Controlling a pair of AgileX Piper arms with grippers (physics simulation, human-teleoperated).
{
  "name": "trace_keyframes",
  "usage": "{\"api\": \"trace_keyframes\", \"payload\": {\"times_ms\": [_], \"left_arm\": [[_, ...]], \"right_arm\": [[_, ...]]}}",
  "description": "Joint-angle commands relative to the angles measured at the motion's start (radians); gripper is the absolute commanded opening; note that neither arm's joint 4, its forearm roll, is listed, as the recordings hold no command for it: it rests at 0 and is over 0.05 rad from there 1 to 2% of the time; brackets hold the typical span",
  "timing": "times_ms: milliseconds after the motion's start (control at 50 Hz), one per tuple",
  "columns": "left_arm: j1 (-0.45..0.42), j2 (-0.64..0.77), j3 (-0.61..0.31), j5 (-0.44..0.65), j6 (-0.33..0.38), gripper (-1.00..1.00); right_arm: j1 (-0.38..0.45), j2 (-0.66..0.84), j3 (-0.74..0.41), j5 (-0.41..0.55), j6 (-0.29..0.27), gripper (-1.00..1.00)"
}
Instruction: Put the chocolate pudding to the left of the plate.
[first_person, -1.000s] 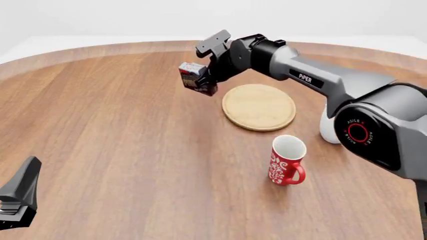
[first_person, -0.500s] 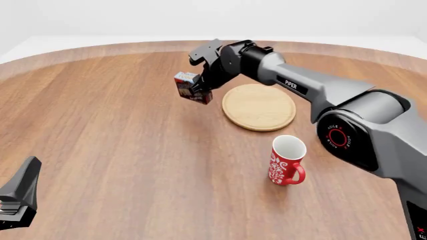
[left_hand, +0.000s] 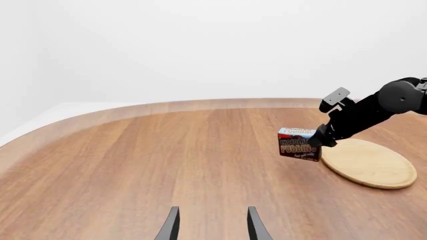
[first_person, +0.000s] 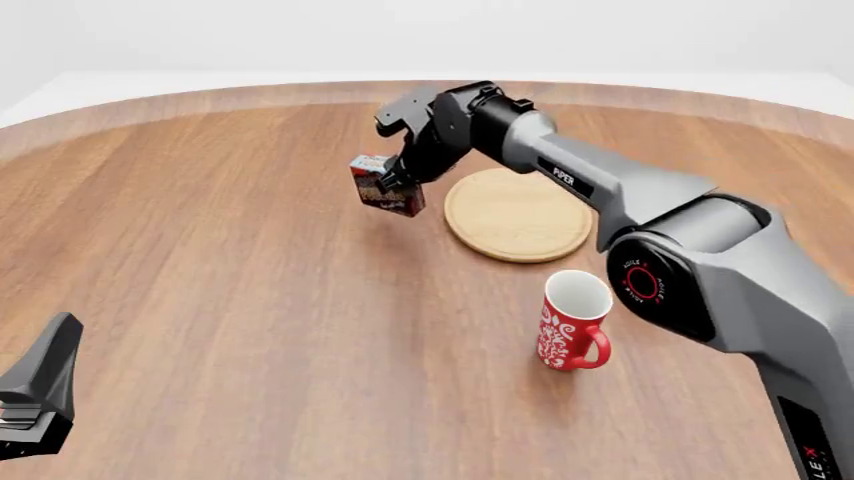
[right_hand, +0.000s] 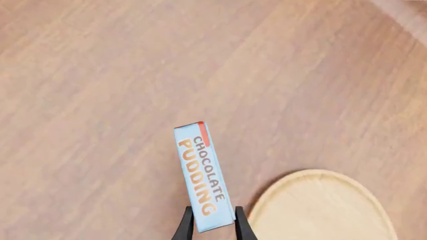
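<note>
So, starting at the near left corner of the rectangular wood-grain table (first_person: 240, 330): black left gripper (left_hand: 212, 226) parked low over the bare wood, well apart from everything else, two thin dark fingers (left_hand: 171, 227) standing apart with nothing between them. Shows up in the front view only as a dark wedge at the near left edge (first_person: 38, 395).

Toward the near right edge: red mug with a white curly pattern and a white inside (first_person: 574, 320), upright, handle on the side facing the near right edge, touched by nothing. Sits near the plate but apart from it.

Further in, right of the table's middle and toward the far edge: flat round light-wood plate with a low raised rim (first_person: 518, 213), lying flat and bare on top.

Just off the plate's left rim: small rectangular chocolate pudding carton, dark brown and red front with a light blue top (first_person: 383, 187), clamped in the black right gripper (right_hand: 212, 225). Both fingers (right_hand: 184, 227) pressed on the narrow sides of the carton at one end, light blue face with orange "CHOCOLATE PUDDING" lettering pointing toward the wrist camera. Carton a bit tilted in the front view, hanging close above the wood; hard to tell whether a bottom corner touches the table or not. Close beside the plate's rim, not overlapping it as far as visible.

Grey right arm (first_person: 601, 190) stretched from the near right edge over the plate's far side to reach that spot.
</note>
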Motion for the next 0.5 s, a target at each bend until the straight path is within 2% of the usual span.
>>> {"api": "trace_keyframes", "payload": {"times_ms": [20, 280, 500], "left_arm": [[0.0, 0.0, 0.0, 0.0, 0.0, 1.0], [0.0, 0.0, 0.0, 0.0, 0.0, 1.0], [0.0, 0.0, 0.0, 0.0, 0.0, 1.0]], "right_arm": [[0.003, 0.014, -0.03, 0.021, 0.033, -1.0], [0.001, 0.029, -0.057, 0.039, 0.039, -1.0], [-0.009, 0.074, -0.135, 0.098, 0.027, -1.0]]}}
